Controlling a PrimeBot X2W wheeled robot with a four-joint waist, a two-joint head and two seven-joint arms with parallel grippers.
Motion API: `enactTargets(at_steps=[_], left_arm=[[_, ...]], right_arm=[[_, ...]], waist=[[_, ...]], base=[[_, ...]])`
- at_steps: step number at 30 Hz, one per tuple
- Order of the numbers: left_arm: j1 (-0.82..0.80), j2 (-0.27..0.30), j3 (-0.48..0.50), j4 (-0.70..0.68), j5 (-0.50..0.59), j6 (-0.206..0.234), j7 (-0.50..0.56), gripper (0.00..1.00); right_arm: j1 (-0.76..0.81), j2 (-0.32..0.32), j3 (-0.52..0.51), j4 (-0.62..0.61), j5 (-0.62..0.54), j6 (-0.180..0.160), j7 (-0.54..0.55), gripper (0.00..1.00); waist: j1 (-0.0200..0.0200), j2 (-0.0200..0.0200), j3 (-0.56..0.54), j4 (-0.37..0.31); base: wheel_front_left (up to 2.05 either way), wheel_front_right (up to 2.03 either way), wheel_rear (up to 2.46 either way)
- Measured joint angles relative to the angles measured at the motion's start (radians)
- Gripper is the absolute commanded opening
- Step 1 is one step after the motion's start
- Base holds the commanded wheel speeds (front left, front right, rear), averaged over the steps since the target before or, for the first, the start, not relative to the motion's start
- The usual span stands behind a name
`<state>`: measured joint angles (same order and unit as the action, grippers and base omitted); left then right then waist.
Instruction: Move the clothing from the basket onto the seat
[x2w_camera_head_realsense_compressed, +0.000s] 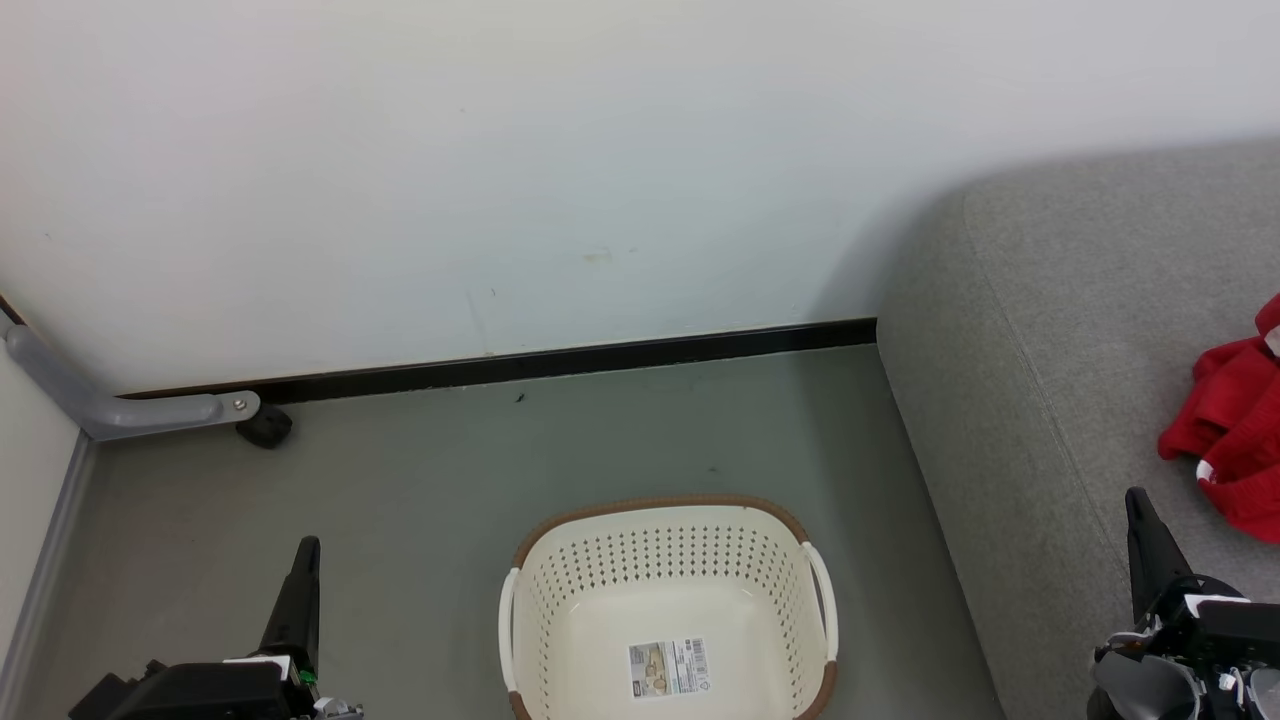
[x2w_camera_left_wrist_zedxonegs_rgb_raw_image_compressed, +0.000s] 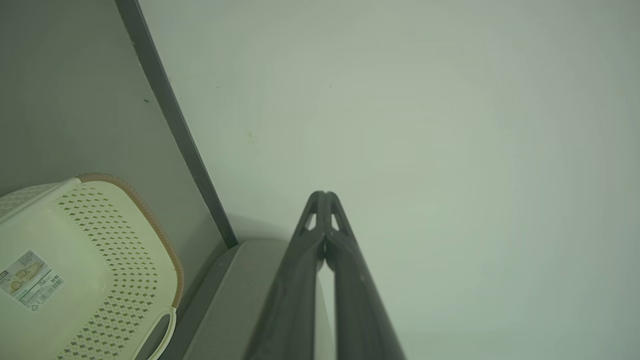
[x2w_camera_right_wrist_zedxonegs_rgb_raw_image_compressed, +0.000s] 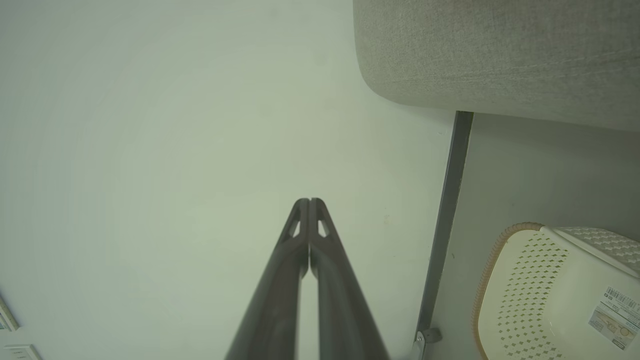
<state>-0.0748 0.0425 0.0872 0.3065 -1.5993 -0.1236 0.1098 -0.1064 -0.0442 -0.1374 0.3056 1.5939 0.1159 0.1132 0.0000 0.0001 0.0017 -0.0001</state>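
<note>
The basket (x2w_camera_head_realsense_compressed: 660, 560) is emptied, the clothing (x2w_camera_head_realsense_compressed: 1235, 440) laid on the seat (x2w_camera_head_realsense_compressed: 1050, 330). The left hand (x2w_camera_head_realsense_compressed: 306, 548) and right hand (x2w_camera_head_realsense_compressed: 1136, 502) are each pressed together, empty.

White wall (x2w_camera_head_realsense_compressed: 500, 150) fills the upper frame, black baseboard (x2w_camera_head_realsense_compressed: 560, 360) under it, grey floor (x2w_camera_head_realsense_compressed: 450, 470) below; grey castered leg (x2w_camera_head_realsense_compressed: 110, 405) at left.

Noted smooth, perforated cream plastic on the laundry basket (x2w_camera_head_realsense_compressed: 660, 560), paper on its label (x2w_camera_head_realsense_compressed: 668, 668); coarse matt grey fabric on the sofa cushion (x2w_camera_head_realsense_compressed: 1050, 300) at three o'clock; soft red cloth in the clothing (x2w_camera_head_realsense_compressed: 1235, 420).
</note>
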Motion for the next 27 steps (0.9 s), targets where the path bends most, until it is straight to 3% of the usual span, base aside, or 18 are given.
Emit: enactTargets(at_steps=[27], left_arm=[[0.0, 0.0, 0.0, 0.0, 0.0, 0.0, 0.0, 0.0]], right_arm=[[0.002, 0.0, 0.0, -0.001, 0.0, 0.0, 0.0, 0.0]], waist=[[0.0, 0.0, 0.0, 0.0]], base=[[0.0, 0.0, 0.0]])
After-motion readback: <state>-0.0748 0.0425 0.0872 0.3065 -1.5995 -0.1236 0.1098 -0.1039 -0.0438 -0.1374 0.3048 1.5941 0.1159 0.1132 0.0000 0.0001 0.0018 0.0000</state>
